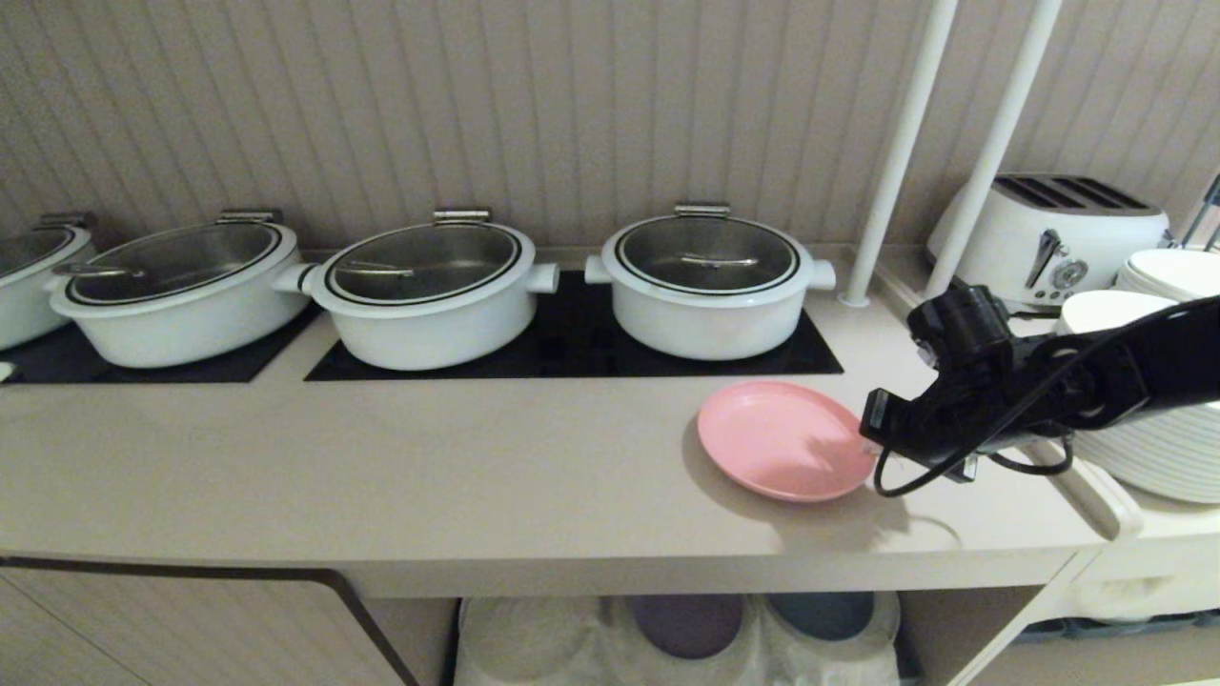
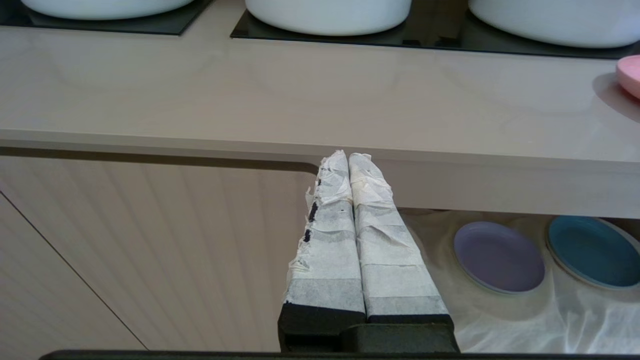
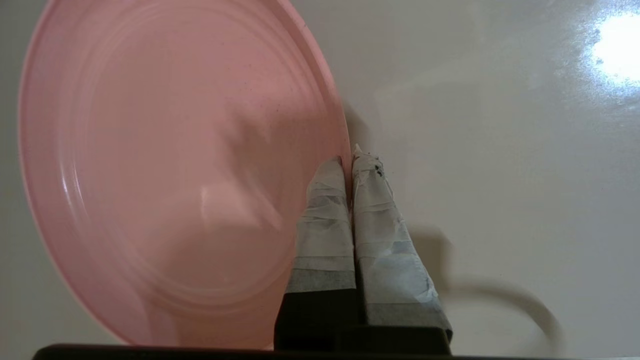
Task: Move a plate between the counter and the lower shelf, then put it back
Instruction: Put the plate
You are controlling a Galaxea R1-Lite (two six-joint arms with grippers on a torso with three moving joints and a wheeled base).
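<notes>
The plate (image 1: 783, 439) is pink and round, and we see just one of it. It lies on the counter (image 1: 381, 457), and our right gripper (image 3: 351, 161) pinches its rim, one finger on the inside and one on the outside, pressed tight together. Whether the plate sits flat or is tipped up a little, we cannot tell.

Just past that gripper stand two stacks of white plates (image 1: 1168, 448), and behind them one white toaster (image 1: 1048, 238). Two white poles (image 1: 896, 152) rise near the toaster. On the far side of the plate from the gripper we count four white pots (image 1: 710, 281) with glass lids, on black hob panels (image 1: 572, 348).

Our left gripper (image 2: 348, 156) hangs in front of the counter's edge, its two taped fingers pressed together on nothing. Near it, down on the lower shelf (image 2: 500, 320), lie one purple plate (image 2: 498, 257) and one blue plate (image 2: 587, 251) on white cloth.

We can read no words anywhere.
</notes>
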